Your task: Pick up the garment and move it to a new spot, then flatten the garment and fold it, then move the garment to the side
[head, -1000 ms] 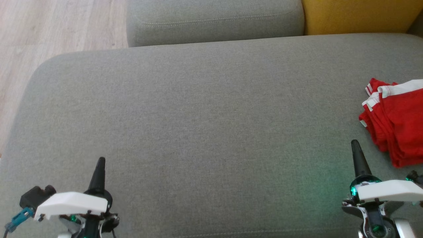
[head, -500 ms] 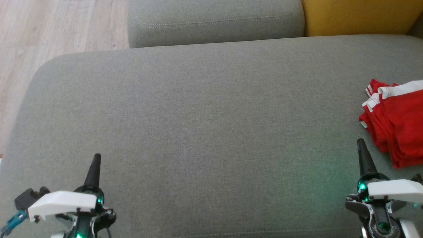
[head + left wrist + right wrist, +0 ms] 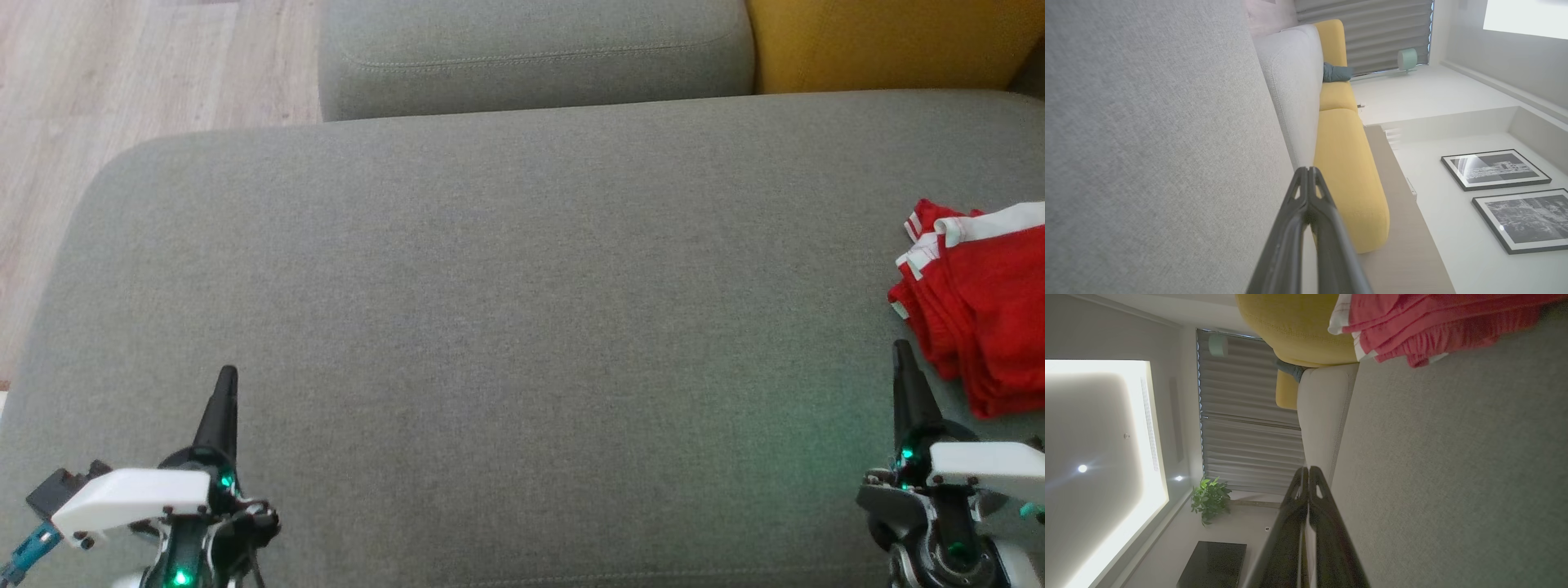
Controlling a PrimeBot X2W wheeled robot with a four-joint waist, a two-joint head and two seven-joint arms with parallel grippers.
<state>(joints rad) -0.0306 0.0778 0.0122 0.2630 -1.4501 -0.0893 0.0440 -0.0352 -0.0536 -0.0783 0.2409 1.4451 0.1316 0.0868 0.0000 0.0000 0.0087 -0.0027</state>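
- Your right gripper (image 3: pixel 903 355), clenched on nothing, sat just near-left of the red garment (image 3: pixel 992 318), at the right edge of the grey seat cushion (image 3: pixel 490 286).
- Your left gripper (image 3: pixel 225 380), likewise clenched and empty, lay well apart.

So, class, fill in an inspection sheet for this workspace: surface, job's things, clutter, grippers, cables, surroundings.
Surface: grey sofa seat, smooth fabric.
Job's things: red garment with white trim, lying in layered folds at the seat's right, ungripped.
Clutter: nothing seen.
Grippers: left gripper and right gripper both shut, holding nothing, over the seat's near edge.
Cables: blue plug beside the left wrist.
Surroundings: yellow cushion, wood floor, framed pictures, potted plant.
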